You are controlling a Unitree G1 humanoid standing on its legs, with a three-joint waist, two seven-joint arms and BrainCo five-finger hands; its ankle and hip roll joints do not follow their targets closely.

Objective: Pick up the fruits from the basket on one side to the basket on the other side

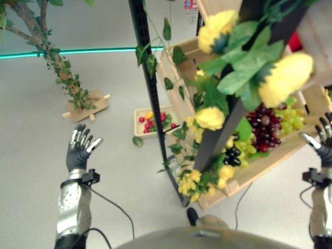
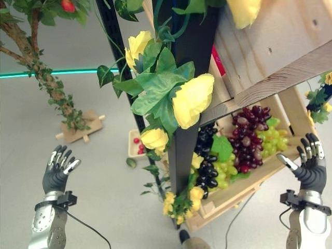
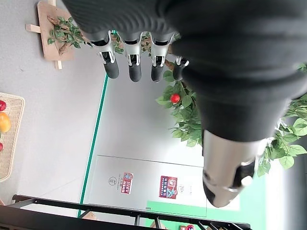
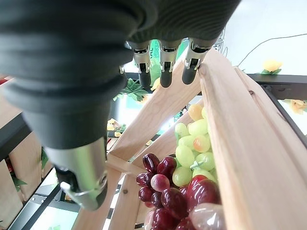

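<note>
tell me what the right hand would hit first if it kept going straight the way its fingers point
Probably the wooden crate: the right hand is open, its fingertips right at the crate's slatted side, with the green grapes and red grapes just inside. Depth is hard to judge.

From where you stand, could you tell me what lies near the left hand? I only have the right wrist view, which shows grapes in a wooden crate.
Observer: The left hand hangs open over bare floor, holding nothing.
Operator: Thank you. Is there another container nearby?
Observer: Yes, a wicker basket sits on the floor beyond that hand, holding small red fruits.
Operator: And does my right hand touch the crate?
Observer: From the head camera, the right hand is open beside the wooden crate, not gripping it.
</note>
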